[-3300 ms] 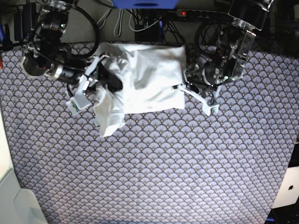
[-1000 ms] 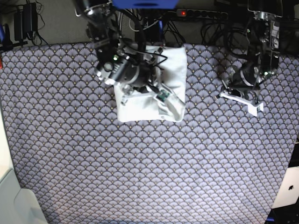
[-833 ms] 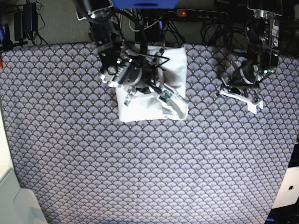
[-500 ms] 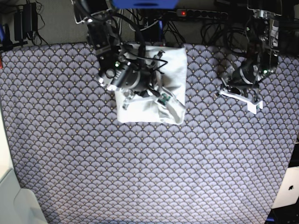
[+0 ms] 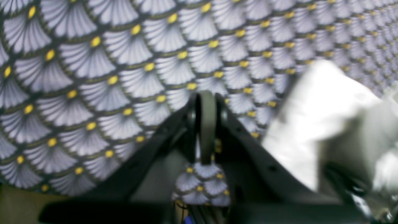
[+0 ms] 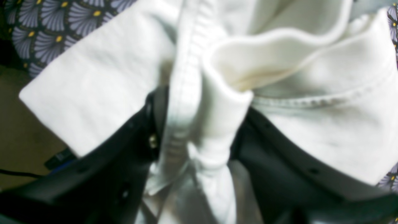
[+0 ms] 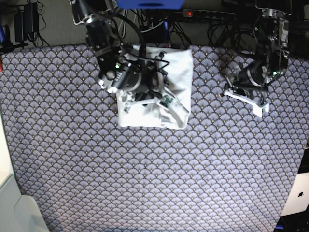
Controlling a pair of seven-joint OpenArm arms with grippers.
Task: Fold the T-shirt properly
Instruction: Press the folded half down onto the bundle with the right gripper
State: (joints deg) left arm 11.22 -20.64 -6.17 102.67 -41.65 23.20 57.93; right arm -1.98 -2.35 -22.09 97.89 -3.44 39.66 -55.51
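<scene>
The white T-shirt (image 7: 181, 67) lies folded into a rough rectangle at the back of the patterned table cover. My right gripper (image 7: 171, 104) is over its front right part and is partly open around a bunch of hemmed folds, which fill the right wrist view (image 6: 93, 77) between the black fingers (image 6: 136, 146). My left gripper (image 7: 258, 108) is well to the right of the shirt, well above the cover. In the left wrist view it (image 5: 206, 124) is shut and empty, with the shirt (image 5: 323, 109) blurred at the right.
The fan-patterned cover (image 7: 154, 174) spreads over the whole table. Cables and a power strip (image 7: 207, 14) run along the back edge. A white object (image 7: 19, 212) sits at the front left corner and a laptop (image 7: 299, 193) at the front right.
The shirt's left side has been folded over, making a narrower rectangle. My right arm moved from the left onto the shirt. My left arm moved off to the right.
</scene>
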